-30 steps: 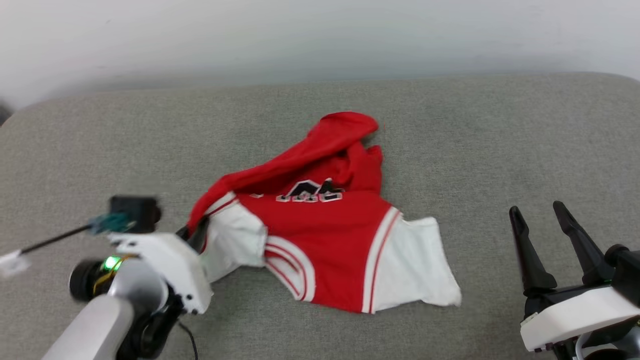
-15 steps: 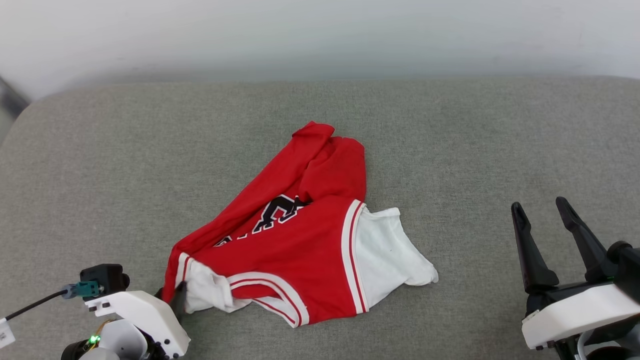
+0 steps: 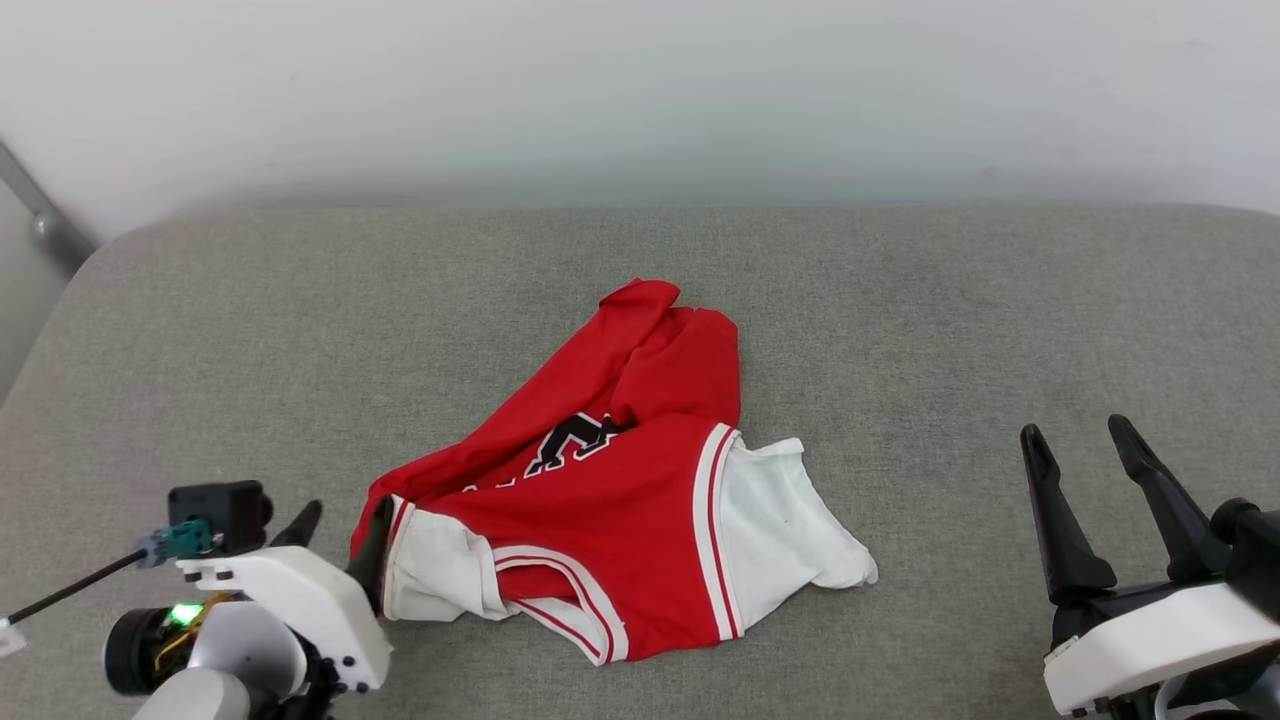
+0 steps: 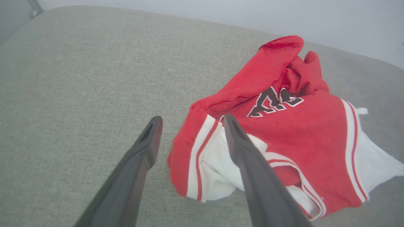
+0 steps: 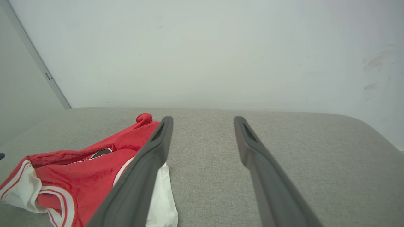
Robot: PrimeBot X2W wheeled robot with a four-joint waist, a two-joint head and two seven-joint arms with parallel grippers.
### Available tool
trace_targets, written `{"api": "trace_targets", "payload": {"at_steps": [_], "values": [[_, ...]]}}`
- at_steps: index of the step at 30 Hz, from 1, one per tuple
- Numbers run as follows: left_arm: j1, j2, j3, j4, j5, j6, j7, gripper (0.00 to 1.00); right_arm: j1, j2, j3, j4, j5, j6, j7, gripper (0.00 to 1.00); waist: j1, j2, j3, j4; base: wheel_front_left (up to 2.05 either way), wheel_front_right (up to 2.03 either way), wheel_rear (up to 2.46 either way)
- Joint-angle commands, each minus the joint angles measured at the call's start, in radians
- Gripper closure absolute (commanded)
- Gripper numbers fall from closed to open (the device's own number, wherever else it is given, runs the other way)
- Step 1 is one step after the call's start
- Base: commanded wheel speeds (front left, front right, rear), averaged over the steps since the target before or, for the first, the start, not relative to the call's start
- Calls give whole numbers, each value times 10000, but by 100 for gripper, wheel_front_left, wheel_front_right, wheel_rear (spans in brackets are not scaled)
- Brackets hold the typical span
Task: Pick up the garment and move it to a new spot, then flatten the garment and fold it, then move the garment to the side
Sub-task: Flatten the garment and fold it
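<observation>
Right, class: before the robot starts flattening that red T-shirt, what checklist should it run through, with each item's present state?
1. Red soft-fabric T-shirt with white sleeves resting on the grey woven fabric surface: ok.
2. Left claw open, not clamping cloth: ok.
3. Right claw open, apart from the T-shirt: ok.
4. T-shirt lying flat: not ok, its red body is bunched and folded over.
5. Left claw clear of the crumpled white sleeve: cannot tell.

Left arm [image 3: 290, 610], right arm [image 3: 1150, 625] raised; jaws of both apart.
</observation>
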Motion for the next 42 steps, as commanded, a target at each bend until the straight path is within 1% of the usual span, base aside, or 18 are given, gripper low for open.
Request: {"api": "trace_targets", "payload": {"at_steps": [1, 5, 8, 12, 14, 15, 17, 18, 19, 20, 21, 23, 27, 32, 34, 37, 40, 42], "values": [[-117, 80, -137, -327, 143, 43, 157, 0, 95, 14, -10, 3, 27, -3, 21, 0, 0, 0, -27, -8, 0, 0, 0], [-331, 410, -750, -1016, 308, -190, 1159, 0, 105, 14, 9, 39, 95, -3, -54, 0, 0, 0, 14, -69, 0, 0, 0], [-604, 659, -1228, -1194, 327, -413, 2122, 0, 52, 14, 41, 60, 113, -3, -109, 0, 0, 0, 117, -163, 0, 0, 0], [-1097, 821, -1749, -1107, 432, -636, 3163, 0, -110, 14, 81, 90, 165, -3, -160, 0, 0, 0, 387, -342, 0, 0, 0], [-1353, 835, -1877, -962, 467, -682, 3494, 0, -210, 14, 108, 115, 155, -3, -211, 0, 0, 0, 528, -456, 0, 0, 0], [-1640, 950, -2019, -679, 519, -709, 3966, 0, -276, 15, 133, 166, 194, -3, -280, 0, 0, 0, 742, -631, 0, 0, 0], [-1783, 1023, -2093, -518, 547, -708, 4247, 0, -297, 12, 137, 220, 228, -3, -337, 0, 0, 0, 840, -735, 0, 0, 0], [-1816, 1053, -2118, -452, 524, -690, 4372, 15, -315, 12, 130, 249, 231, -3, -378, 0, 0, 0, 876, -772, 0, 0, 0], [-1841, 1111, -2130, -407, 517, -673, 4477, 58, -324, 12, 113, 274, 243, -3, -401, 0, 0, 0, 900, -797, 0, 0, 0], [-1866, 1157, -2128, -402, 510, -669, 4531, 87, -322, 14, 100, 305, 267, -3, -430, 0, 0, 0, 919, -819, 0, 0, 0], [-1884, 1179, -2105, -411, 493, -656, 4562, 100, -323, 14, 89, 339, 281, -3, -468, 0, 0, 0, 932, -834, 0, 0, 0], [-1851, 1279, -2106, -432, 488, -629, 4639, 100, -345, 14, 78, 401, 304, -3, -501, 0, 0, 0, 943, -846, 0, 0, 0], [-1860, 1384, -1979, -564, 578, -552, 4451, 100, -326, 12, 11, 490, 344, -3, -552, 0, 0, 0, 870, -753, 0, 0, 0], [-1708, 1583, -1608, -1126, 656, -295, 3959, 100, -154, 14, -105, 500, 333, -3, -554, 0, 0, 0, 681, -367, 0, 0, 0], [-1502, 1691, -1314, -1497, 651, 22, 3726, 100, -67, 14, -137, 484, 335, -3, -499, 0, 0, 0, 572, -152, 0, 0, 0], [-967, 1992, -737, -1988, 516, 645, 3430, 100, -10, 14, -186, 413, 310, -3, -470, 0, 0, 0, 457, 160, 0, 0, 0], [-106, 2303, -38, -2125, 111, 1192, 3185, 100, 20, 13, -216, 340, 299, -3, -399, 0, 0, 0, 388, 411, 0, 0, 0], [486, 2330, 359, -1983, -289, 1387, 2997, 100, 8, 13, -213, 315, 314, -3, -364, 0, 0, 0, 408, 533, 0, 0, 0]]}}
